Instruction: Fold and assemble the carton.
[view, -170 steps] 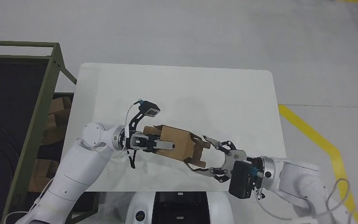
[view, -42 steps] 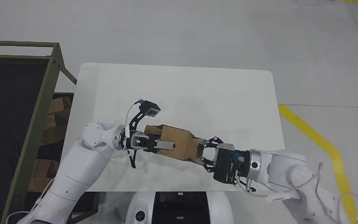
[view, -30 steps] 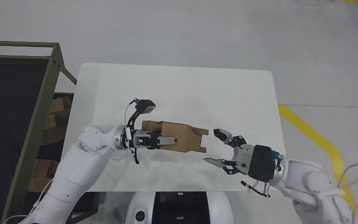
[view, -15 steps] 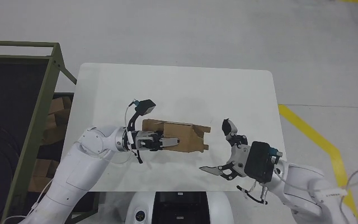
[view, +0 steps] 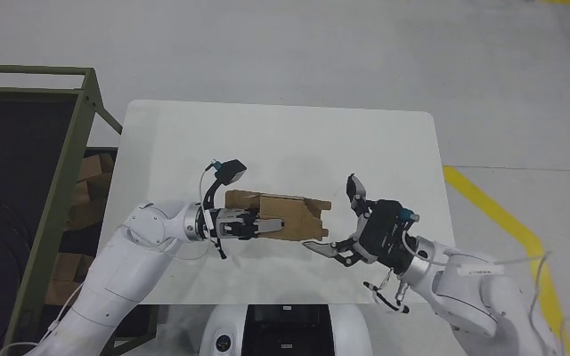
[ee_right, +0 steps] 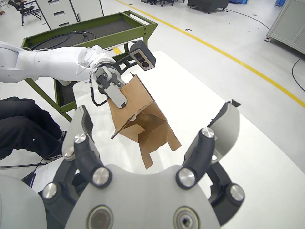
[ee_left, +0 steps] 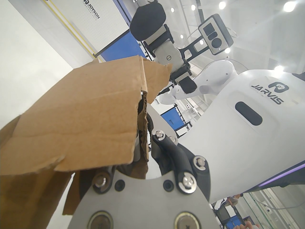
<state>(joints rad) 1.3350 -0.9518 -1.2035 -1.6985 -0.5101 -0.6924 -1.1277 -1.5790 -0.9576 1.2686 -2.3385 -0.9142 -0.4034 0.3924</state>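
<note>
**A:** Where is the carton [view: 276,218]?

**B:** Over the front middle of the white desk [view: 374,151], lying lengthwise between the two arms. It is brown corrugated cardboard opened into a squarish tube. Its open end shows bare inner walls, and its flaps [ee_right: 164,141] stick out with rough-cut edges.

**A:** What has hold of it?

**B:** The left end effector [view: 252,228] is pinching one wall at the end away from the flaps. A grey finger [ee_right: 118,96] lies flat on the outer panel, and the other goes inside.

**A:** And the other arm?

**B:** The right end effector [view: 329,214] faces the open end with its fingers spread wide, one tip on either side of the flaps and just beside them. It isn't touching the carton.

**A:** Any containers about?

**B:** An olive-green metal cart [view: 62,178] stands beside the desk on the left arm's side. Its lower level holds flat brown cardboard pieces [view: 87,191], and its dark upper tray holds loose black cables [ee_right: 82,33].

**A:** And the desk surface?

**B:** Smooth and glossy, with rounded corners.
</note>
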